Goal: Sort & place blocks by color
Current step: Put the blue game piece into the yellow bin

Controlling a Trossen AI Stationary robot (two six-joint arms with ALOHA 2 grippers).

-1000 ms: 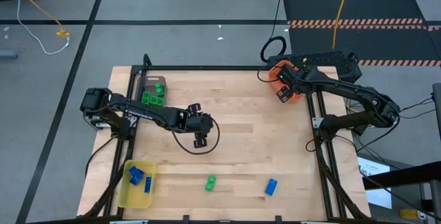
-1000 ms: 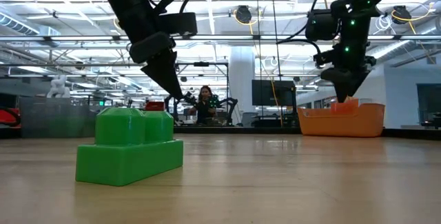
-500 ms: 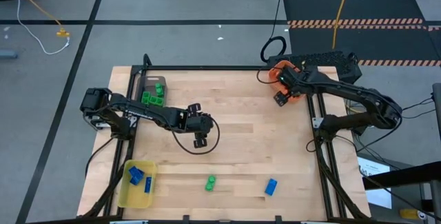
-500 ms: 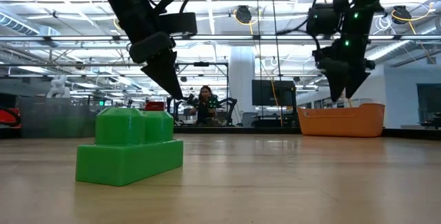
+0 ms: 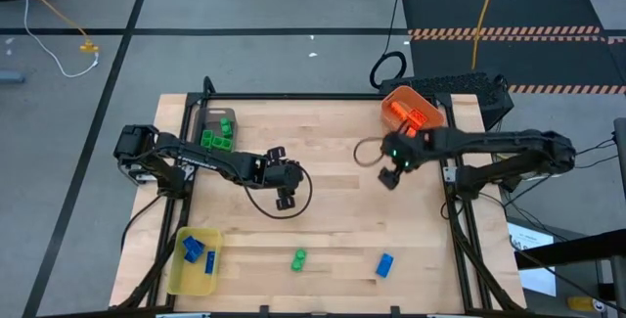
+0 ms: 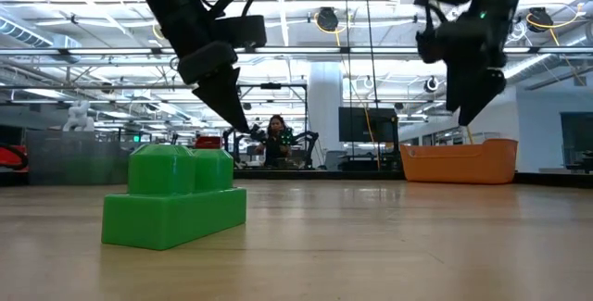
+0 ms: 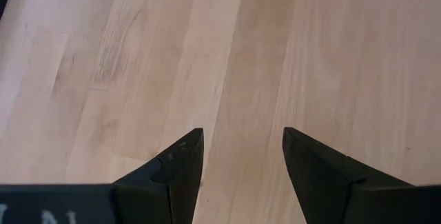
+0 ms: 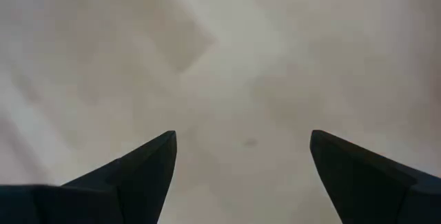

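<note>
A green block (image 5: 298, 258) and a blue block (image 5: 384, 264) lie flat on the table near its near edge; the green block (image 6: 173, 197) fills the low view's foreground. Green blocks (image 5: 219, 135) sit in the grey bin, blue blocks (image 5: 194, 249) in the yellow bin, orange blocks (image 5: 408, 114) in the orange bin. My left gripper (image 5: 285, 197) hangs open over bare wood at mid-table, its fingertips (image 7: 242, 148) apart above the boards. My right gripper (image 5: 390, 175) is open and empty above the table, just near of the orange bin; its wrist view (image 8: 241, 148) shows only bare wood.
The grey bin (image 5: 207, 119) stands at the far left corner, the yellow bin (image 5: 176, 272) at the near left corner, the orange bin (image 5: 423, 103) at the far right corner. Black frame rails run along the table's left and right edges. Bare wood lies between the two grippers.
My right gripper has left the orange bin, swinging toward the table's near edge and leftward over the bare wood. It is open and empty now. My left arm has kept still.
</note>
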